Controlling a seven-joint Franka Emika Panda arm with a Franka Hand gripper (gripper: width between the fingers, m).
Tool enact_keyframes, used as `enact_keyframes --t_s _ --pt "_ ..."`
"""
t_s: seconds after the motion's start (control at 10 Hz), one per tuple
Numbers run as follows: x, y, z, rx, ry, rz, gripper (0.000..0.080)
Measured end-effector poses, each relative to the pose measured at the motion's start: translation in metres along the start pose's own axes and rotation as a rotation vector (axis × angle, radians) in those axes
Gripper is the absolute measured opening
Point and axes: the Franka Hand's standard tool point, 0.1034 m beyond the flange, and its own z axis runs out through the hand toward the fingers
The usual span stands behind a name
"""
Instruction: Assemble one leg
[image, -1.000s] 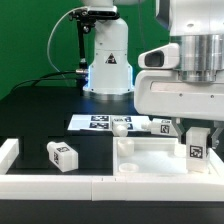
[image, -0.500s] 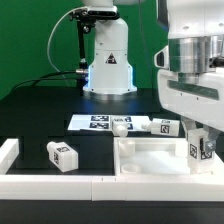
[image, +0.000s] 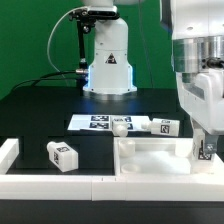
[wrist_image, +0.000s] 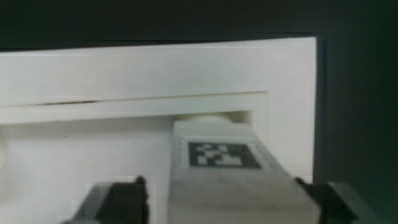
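My gripper (image: 206, 140) hangs at the exterior view's right, shut on a leg (image: 205, 152), a white square post with a black tag. The leg stands upright, its lower end at the right corner of the wide white panel (image: 150, 160). In the wrist view the leg (wrist_image: 228, 165) sits between my two dark fingers (wrist_image: 125, 202), with my gripper (wrist_image: 228, 208) above the panel's raised rim (wrist_image: 143, 100). A second leg (image: 62, 155) lies at the left. Two more legs (image: 121, 126) (image: 167, 126) lie by the marker board (image: 95, 122).
The arm's white base (image: 108, 62) stands at the back on the black table. A low white wall (image: 50, 186) runs along the front edge and up the left side.
My gripper has moved toward the exterior view's right, carrying the leg with it. The other legs have not moved.
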Motion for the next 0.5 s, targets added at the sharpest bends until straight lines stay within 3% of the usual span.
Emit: enact_keyframes --t_s 0.1,0.2,0.5 --pt "0.0019 -0.0024 -0.0015 0.005 0.0 -0.16 0.057" --pt "-0.0009 -0.0014 0.0 0.002 -0.001 -0.319 0.0633" --pt "-0.0027 0.0001 0.002 -0.002 -0.004 -0.562 0.0644"
